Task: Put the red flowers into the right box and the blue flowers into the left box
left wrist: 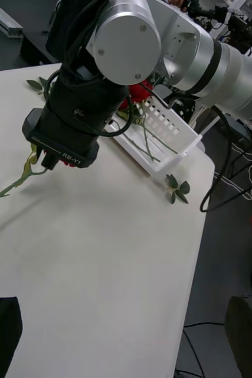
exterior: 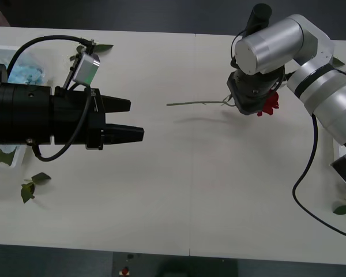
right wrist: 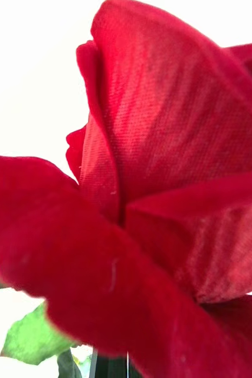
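Front view: the right gripper (exterior: 255, 104), raised over the table (exterior: 190, 190), is closed on a red rose (exterior: 270, 106) just below its bloom, the stem trailing toward centre. The left gripper (exterior: 127, 120) waits with fingers parted, holding nothing. The long stem could snag the rim of the right box (left wrist: 187, 142) on lowering. The left wrist view shows red flowers already in that box; the right wrist view gives petals close up.

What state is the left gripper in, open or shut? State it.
Open. The left gripper hovers over the table with a gap between its black fingers, which sit at the wrist view's corners, holding nothing.
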You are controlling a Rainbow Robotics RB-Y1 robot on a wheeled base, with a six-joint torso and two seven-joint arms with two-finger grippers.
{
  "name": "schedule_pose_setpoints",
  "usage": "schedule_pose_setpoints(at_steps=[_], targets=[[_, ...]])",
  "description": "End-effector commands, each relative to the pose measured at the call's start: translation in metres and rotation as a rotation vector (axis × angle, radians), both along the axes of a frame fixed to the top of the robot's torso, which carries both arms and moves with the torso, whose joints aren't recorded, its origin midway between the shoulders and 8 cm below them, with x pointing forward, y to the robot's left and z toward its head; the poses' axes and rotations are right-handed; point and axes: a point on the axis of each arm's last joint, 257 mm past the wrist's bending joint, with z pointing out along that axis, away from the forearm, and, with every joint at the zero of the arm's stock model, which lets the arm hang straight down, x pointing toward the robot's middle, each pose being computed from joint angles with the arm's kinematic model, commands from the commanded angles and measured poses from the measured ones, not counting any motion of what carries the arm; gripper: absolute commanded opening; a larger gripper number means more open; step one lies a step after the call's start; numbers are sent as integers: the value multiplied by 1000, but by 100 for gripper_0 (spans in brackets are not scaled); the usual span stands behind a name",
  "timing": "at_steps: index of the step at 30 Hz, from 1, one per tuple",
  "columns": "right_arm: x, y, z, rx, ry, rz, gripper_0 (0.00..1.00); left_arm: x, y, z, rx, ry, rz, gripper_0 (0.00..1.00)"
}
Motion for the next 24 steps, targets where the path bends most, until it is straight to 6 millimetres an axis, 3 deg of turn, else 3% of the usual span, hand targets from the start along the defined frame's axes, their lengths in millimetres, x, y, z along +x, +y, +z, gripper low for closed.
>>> schedule_pose_setpoints(at_steps=[1,7,13,18,24], targets=[[5,-10,54,-61,-56,121,0,-6,3,1,37,-53,-20,100],[-1,-56,93,-156,-48,247,0,-5,4,-1,43,-58,-15,100],[-8,-124,132,-279,-27,415,0,-2,7,-3,37,-52,0,100],[-15,-173,153,-348,-29,534,0,-2,7,-3,37,-52,0,100],[-34,-238,162,-424,-20,669,0,-2,7,-3,37,-52,0,100]])
